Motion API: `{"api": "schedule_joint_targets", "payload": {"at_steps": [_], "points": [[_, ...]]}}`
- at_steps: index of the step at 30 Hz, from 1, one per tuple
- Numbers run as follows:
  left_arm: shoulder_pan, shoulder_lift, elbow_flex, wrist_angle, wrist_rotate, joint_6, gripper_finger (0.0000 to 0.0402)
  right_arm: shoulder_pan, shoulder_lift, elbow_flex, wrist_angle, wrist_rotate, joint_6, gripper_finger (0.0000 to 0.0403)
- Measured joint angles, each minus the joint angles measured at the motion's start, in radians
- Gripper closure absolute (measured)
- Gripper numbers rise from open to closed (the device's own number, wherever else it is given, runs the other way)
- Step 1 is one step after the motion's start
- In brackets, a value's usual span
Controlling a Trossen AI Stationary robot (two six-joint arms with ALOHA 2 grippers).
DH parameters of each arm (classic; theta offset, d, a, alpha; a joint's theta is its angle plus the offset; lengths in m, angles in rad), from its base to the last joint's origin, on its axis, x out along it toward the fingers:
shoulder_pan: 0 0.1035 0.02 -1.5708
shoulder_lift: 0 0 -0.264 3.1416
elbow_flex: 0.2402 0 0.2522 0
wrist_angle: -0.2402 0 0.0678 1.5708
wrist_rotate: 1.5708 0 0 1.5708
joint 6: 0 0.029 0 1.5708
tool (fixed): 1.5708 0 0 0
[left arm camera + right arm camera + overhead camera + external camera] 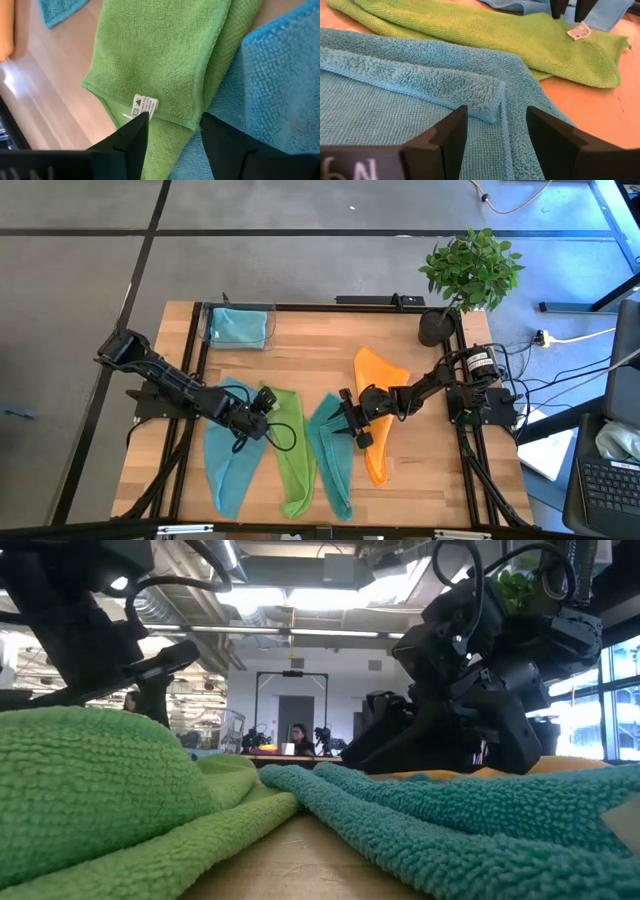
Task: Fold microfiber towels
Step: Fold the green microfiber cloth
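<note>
Broadly, the wooden table [330, 360] carried everything, with four towels lying side by side across its near half as long folded strips. From the left arm's side they ran: a light blue towel [226, 465], the lime green towel [293, 455], the teal towel [333, 465], and the orange towel [378, 415], which reached farthest toward the table's far edge. A second light blue towel [238, 326] sat in a clear box [212, 338] near the far left corner. A potted plant [470, 272] stood at the far right corner.

The left pincer [266, 402] hovered over the far end of the lime green towel, where it met the light blue one; its fingers [131, 140] stood apart and gripped nothing, one tip just beside the towel's small white tag [144, 106]. The right pincer [345, 418] hung over the teal towel's far end beside the orange towel, fingers wide and empty above a folded teal edge [445, 82].
</note>
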Motion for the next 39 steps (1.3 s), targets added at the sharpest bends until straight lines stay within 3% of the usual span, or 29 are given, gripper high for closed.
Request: {"api": "schedule_joint_targets", "payload": {"at_steps": [13, 20, 39], "points": [[-0.014, 0.0, 0.008, -0.005, -0.023, 0.059, 0.0236, -0.002, 0.0, 0.0, -0.009, 0.001, -0.002, 0.0199], [-0.035, 0.0, 0.059, -0.01, -0.053, 0.057, 0.0254, -0.011, 0.0, 0.0, -0.024, 0.003, -0.001, 0.0199], [0.002, 0.044, 0.059, -0.031, -0.023, 0.028, 0.0316, -0.011, 0.0, 0.0, -0.024, 0.001, 0.002, 0.0199]]}}
